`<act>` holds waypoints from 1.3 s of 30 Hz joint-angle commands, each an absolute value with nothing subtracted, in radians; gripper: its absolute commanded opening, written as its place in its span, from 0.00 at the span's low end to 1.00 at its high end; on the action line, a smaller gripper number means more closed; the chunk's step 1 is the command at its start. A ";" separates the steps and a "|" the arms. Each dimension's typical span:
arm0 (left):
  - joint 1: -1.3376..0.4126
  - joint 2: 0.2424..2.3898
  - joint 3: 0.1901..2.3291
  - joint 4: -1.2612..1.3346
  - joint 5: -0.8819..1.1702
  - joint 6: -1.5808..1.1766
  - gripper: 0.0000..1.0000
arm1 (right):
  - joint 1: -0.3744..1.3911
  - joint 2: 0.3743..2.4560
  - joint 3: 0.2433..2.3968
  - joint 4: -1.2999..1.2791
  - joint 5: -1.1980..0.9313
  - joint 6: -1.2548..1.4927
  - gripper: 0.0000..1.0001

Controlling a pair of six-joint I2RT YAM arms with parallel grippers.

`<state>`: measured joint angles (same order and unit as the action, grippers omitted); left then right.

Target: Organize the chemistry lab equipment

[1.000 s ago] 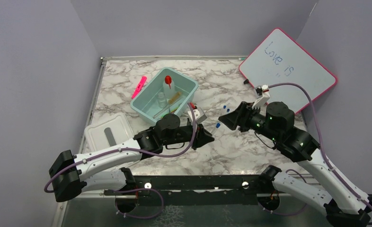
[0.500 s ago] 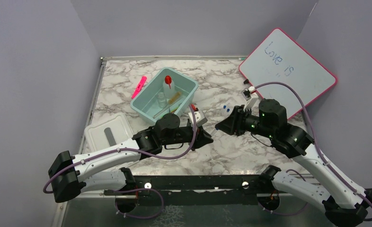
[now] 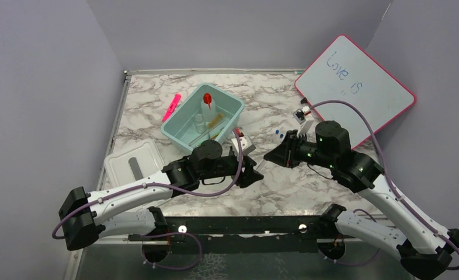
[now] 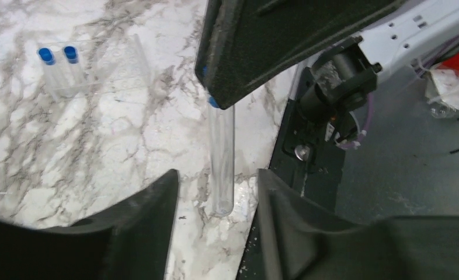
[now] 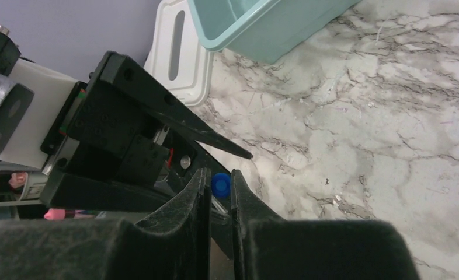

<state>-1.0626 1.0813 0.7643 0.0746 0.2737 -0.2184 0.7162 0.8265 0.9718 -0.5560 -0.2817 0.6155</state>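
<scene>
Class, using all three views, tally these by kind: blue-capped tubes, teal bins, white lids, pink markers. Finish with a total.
Blue-capped tubes: 3 (two standing in a clear rack, one held in the right gripper)
Teal bin: 1
White lid: 1
Pink marker: 1
Total: 6

A clear tube [image 4: 221,157] with a blue cap [image 5: 219,182] is pinched at its cap end by the right gripper [image 5: 219,174]. It is held above the marble top [image 4: 98,140], closed end toward the left gripper. 2 more blue-capped tubes [image 4: 58,67] stand side by side in a clear rack on the marble, well apart from it. In the teal bin [image 3: 184,107], a white bottle with a red bulb [image 3: 207,104] stands upright and a small clear jar [image 3: 199,122] sits just beside it. A tan brush [image 3: 216,119] lies flat, with what may be a green-handled tool [image 3: 207,139] at the near end.
</scene>
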 commanded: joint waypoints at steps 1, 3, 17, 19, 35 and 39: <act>-1.065 1.026 0.801 0.024 0.069 -0.235 0.64 | 0.715 0.835 1.032 -0.606 -0.111 0.576 0.12; -1.065 0.980 0.773 0.020 -0.066 -0.251 0.74 | 0.715 0.849 1.032 -0.613 0.039 0.561 0.12; -1.065 0.858 0.911 -0.240 -0.267 -0.268 0.82 | 0.715 0.990 0.809 -0.316 0.647 0.457 0.10; -1.065 0.845 0.915 -0.248 -0.265 -0.255 0.82 | 0.715 1.024 0.795 -0.286 0.681 0.456 0.10; -1.065 0.829 0.848 -0.276 -0.290 -0.247 0.83 | 0.714 1.227 0.689 0.050 0.776 0.396 0.11; -1.065 0.830 0.847 -0.275 -0.287 -0.246 0.83 | 0.713 1.256 0.709 0.018 0.811 0.424 0.11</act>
<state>-1.0626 0.8345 0.8539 -0.2794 -0.2626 -0.2531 0.7158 1.2331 0.6998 -0.0231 0.7326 0.4072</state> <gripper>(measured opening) 0.825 0.173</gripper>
